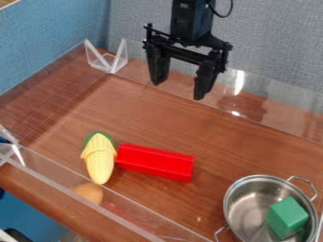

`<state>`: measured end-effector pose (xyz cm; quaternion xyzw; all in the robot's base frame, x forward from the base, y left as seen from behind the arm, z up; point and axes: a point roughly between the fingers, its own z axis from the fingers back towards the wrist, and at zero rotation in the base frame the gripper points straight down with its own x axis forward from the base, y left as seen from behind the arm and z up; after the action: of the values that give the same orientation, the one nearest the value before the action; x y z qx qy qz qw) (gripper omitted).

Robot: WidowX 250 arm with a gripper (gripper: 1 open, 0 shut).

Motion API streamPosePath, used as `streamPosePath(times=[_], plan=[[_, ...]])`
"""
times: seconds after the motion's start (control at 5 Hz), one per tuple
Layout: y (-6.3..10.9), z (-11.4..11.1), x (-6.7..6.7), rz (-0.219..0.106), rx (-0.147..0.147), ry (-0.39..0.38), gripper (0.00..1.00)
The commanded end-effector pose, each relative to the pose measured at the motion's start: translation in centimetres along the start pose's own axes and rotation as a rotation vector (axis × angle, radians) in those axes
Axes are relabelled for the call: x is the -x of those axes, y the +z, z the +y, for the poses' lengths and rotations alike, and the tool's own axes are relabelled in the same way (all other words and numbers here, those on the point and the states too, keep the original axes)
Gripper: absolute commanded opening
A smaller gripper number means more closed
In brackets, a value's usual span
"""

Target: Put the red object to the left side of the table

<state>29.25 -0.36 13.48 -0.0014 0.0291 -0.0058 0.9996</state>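
- Starting at the near edge of the table (76, 104), we meet a clear wall (127, 194) running along it; low walls like this seem meant to keep things from sliding off.
- Just behind that wall lies one toy corn (98, 157), its green husk end pointing toward the far side.
- Touching or almost touching the corn's right side is the one red block (155, 163), lying flat with its length roughly parallel to the near edge. We judge it is still to be moved, since it sits about midway along that edge, not at the left one.
- At the near right corner stands one steel pot (259, 203) with two handles, and inside it rests one green cube (289, 218). Tucked in there, the cube is out of the way of the job.
- The middle of the table is bare wood.
- Toward the far edge hangs the one gripper (182, 80), pointing straight down, its two fingers spread wide and holding nothing. We read this as a ready pose: it is well apart from the block and above the surface.
- Coming down on the block, we would want the fingers across its narrow width, clear of the corn beside it.
- Beyond that are more clear walls at the far left corner and far edge.
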Motion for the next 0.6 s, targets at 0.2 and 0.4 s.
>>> streamPosePath(times=[0.2, 0.4], plan=[[-2.2, 0.0, 0.5, 0.049, -0.016, -0.161, 1.00], [-4.0, -0.1, 0.9, 0.067, -0.016, -0.253, 1.00]])
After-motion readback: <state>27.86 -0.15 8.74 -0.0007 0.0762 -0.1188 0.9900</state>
